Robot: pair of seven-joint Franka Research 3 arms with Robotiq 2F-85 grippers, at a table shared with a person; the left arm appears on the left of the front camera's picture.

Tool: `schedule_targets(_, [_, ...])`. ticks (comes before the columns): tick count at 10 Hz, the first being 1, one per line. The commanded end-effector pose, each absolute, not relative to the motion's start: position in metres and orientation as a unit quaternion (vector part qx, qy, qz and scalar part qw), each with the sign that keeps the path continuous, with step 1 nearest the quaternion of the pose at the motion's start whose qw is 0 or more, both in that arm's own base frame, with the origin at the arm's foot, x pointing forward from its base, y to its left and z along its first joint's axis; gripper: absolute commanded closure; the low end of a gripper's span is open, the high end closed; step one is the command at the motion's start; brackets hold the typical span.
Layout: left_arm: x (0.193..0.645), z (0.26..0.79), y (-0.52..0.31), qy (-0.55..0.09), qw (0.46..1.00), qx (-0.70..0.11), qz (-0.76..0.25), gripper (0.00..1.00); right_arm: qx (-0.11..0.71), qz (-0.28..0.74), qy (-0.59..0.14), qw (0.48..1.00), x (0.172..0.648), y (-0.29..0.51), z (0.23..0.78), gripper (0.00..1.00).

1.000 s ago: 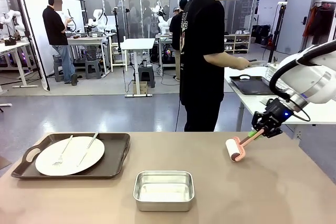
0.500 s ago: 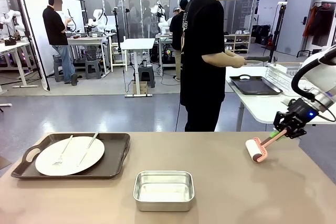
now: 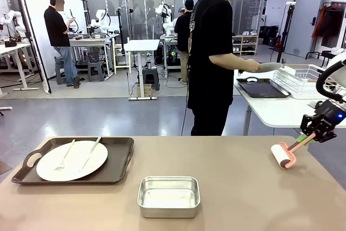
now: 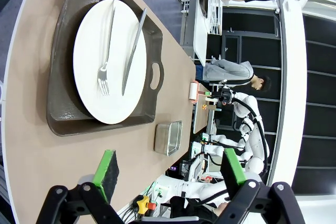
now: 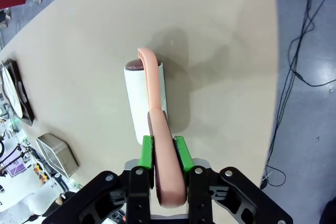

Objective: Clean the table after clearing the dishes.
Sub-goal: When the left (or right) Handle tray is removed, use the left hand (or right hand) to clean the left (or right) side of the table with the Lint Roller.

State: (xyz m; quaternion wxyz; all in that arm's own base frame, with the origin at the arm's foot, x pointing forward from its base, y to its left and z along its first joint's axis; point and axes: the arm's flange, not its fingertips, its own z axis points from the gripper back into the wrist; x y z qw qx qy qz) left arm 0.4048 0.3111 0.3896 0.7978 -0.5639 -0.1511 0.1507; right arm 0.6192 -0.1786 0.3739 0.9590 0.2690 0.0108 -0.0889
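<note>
Lint roller (image 3: 283,155) sits low at the right edge of the front frame, its white drum on the table (image 3: 238,187) or just off it; hard to say which. It looks light: a stiff pink plastic handle and a tacky paper drum that should drag a little when pushed. The handle is the sensible hold, and that is where the right gripper (image 5: 163,153) has it, clamped tight with green pads either side of the pink shaft and the drum pointing away. Left gripper (image 4: 170,167) is spread wide with nothing between the pads, facing along the table toward the tray (image 3: 116,158). The tray sits lower left, with plate (image 3: 73,171), fork (image 3: 65,156) and knife (image 3: 91,153) loose on it. They are breakable and apt to slide; I'd lift by the cut-out handles, kept level. Steel pan (image 3: 168,196) is at bottom centre.
</note>
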Motion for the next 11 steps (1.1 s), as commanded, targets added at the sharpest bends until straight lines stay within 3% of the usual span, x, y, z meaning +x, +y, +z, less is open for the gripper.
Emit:
schedule_targets(1, [0.402,0.391,0.312,-0.153,0.797,-0.564,0.151,0.0,0.177,-0.113,0.023,0.977,0.616,-0.205,0.335,0.78])
schedule_targets(4, [0.402,0.391,0.312,-0.153,0.797,-0.564,0.151,0.0,0.141,-0.15,0.029,0.978,0.604,-0.221,0.343,0.78])
schedule_targets(8, [0.402,0.391,0.312,-0.153,0.797,-0.564,0.151,0.0,0.176,-0.092,0.01,0.98,0.582,-0.2,0.382,0.78])
schedule_targets(11, [0.402,0.391,0.312,-0.153,0.797,-0.564,0.151,0.0,0.157,-0.086,-0.011,0.984,0.554,-0.183,0.418,0.78])
